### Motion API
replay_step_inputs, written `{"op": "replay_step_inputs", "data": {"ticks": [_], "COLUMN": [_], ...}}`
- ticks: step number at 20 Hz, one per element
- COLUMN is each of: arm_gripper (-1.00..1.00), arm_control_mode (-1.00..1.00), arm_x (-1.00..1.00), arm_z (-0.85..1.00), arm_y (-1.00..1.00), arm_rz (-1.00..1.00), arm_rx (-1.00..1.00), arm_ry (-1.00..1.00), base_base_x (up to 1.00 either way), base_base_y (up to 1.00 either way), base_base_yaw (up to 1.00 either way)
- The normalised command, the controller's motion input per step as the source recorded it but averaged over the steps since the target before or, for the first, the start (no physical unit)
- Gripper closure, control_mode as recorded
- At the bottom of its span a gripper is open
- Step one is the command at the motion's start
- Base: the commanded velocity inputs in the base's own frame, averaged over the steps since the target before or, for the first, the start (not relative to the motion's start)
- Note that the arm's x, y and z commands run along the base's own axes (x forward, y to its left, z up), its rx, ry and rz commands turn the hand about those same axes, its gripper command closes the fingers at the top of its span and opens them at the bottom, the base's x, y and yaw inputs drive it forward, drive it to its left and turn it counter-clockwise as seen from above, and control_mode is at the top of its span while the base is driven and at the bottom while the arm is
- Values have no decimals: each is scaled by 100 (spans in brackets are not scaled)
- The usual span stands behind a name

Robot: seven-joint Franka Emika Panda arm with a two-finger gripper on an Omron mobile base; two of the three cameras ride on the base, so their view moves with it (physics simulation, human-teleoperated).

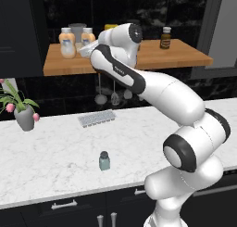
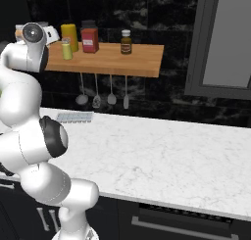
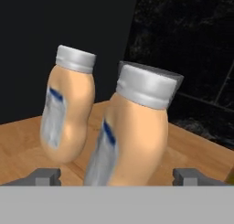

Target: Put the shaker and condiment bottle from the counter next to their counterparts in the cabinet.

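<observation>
On the cabinet shelf [image 1: 152,59] two squat orange bottles with white caps stand side by side. My gripper [image 3: 117,175] is open around the nearer condiment bottle [image 3: 135,136], with a gap between it and each fingertip [image 3: 45,175]. Its counterpart [image 3: 68,113] stands just beyond, leaning slightly in this tilted view. From the left base view the hand [image 1: 86,50] sits in front of the right bottle [image 1: 88,36], with the other bottle [image 1: 67,43] to its left. The pale teal shaker [image 1: 104,161] stands upright on the white marble counter [image 1: 55,152]. The yellow-green shaker [image 2: 67,49] is on the shelf [image 2: 112,62].
The shelf also carries a tall yellow canister [image 2: 69,36], a red box [image 2: 89,39], a dark brown bottle [image 2: 126,42] and a grey pot [image 1: 77,29]. Utensils [image 1: 113,94] hang beneath it. A grey tray [image 1: 96,118] and a flower vase [image 1: 24,116] sit on the counter.
</observation>
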Motion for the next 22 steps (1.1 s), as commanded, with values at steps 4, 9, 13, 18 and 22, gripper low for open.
{"op": "replay_step_inputs", "data": {"ticks": [4,9,13,18,22], "arm_gripper": [-100,-100,-100,-100,-100], "arm_control_mode": [-100,-100,-100,-100,-100], "arm_x": [0,-9,-40,-71,-95], "arm_z": [0,7,40,31,4], "arm_y": [0,-3,-28,-37,-40], "arm_rz": [-2,-5,-10,-14,-13], "arm_rx": [0,1,5,6,5], "arm_ry": [0,0,0,0,0], "base_base_x": [0,0,0,0,0], "base_base_y": [0,0,0,0,0], "base_base_yaw": [0,0,0,0,0]}}
